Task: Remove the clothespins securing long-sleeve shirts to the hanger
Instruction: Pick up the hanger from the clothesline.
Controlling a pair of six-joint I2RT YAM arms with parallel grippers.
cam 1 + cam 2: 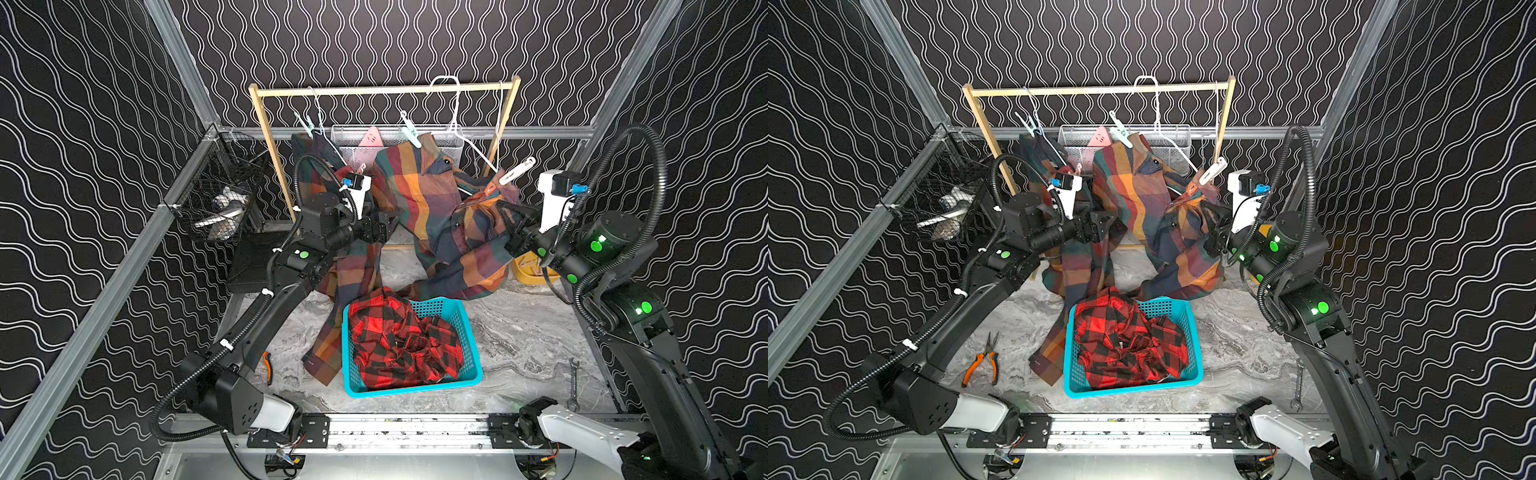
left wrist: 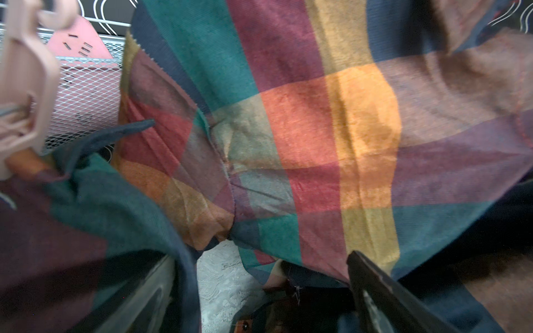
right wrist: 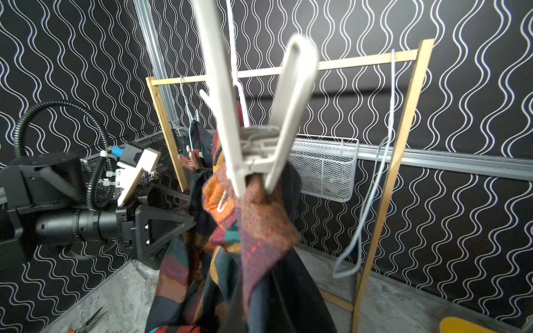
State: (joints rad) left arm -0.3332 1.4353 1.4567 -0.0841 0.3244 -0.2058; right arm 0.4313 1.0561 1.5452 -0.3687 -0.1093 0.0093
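Walls [image 1: 374,41]: black, white wavy lines, on every side I see.
Floor [image 1: 519,332]: grey marbled.
Frame [image 1: 540,132]: aluminium rails.

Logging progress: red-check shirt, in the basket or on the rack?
In the basket. The red-check shirt lies crumpled inside the blue basket, apart from the wooden rack.

Soft matt woven cloth of the checked shirts [image 2: 302,129], faintly shiny red-and-black shirt [image 1: 399,340] fabric, smooth matt plastic cream clothespin [image 3: 259,121], bare pale wood rack [image 3: 375,59], white-coated metal mesh basket [image 3: 326,167], perforated glossy teal plastic basket [image 1: 467,332], marbled stone-look tabletop [image 1: 519,332], brushed grey metal frame rails [image 1: 116,278]
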